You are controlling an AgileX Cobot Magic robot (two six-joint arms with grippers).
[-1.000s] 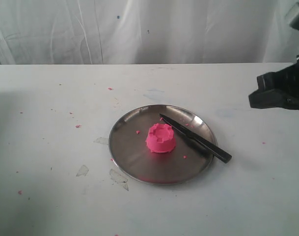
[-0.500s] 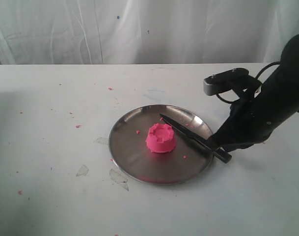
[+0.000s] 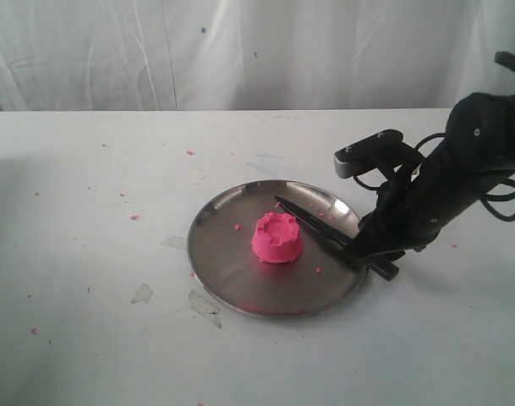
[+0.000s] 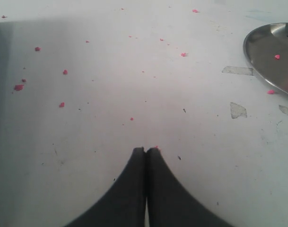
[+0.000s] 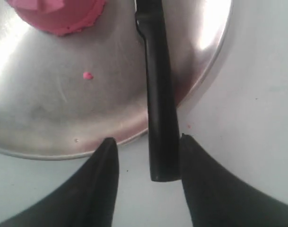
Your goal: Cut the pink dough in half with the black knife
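Note:
The pink dough [image 3: 277, 238], a cup-shaped lump with a notched top, sits upright in the middle of the steel plate [image 3: 232, 279]; its lower edge shows in the right wrist view [image 5: 63, 16]. The black knife [image 3: 325, 232] lies across the plate's right rim, its handle end [image 5: 162, 142] sticking out over the table. My right gripper [image 5: 146, 142] stands open low over that handle end, one finger [image 5: 196, 161] close beside it and the other [image 5: 106, 161] apart from it. My left gripper [image 4: 146, 150] is shut on nothing, above bare table left of the plate [image 4: 269, 52].
Tiny pink crumbs [image 4: 18, 87] are scattered over the white table, a few on the plate [image 5: 88, 75]. Peeled patches [image 3: 205, 306] mark the table surface at the plate's front left. A white curtain [image 3: 240, 51] hangs behind the table.
My right arm came in from the right edge and dropped to the knife's handle end, and its jaws parted around it. The dough, knife and plate have not moved.

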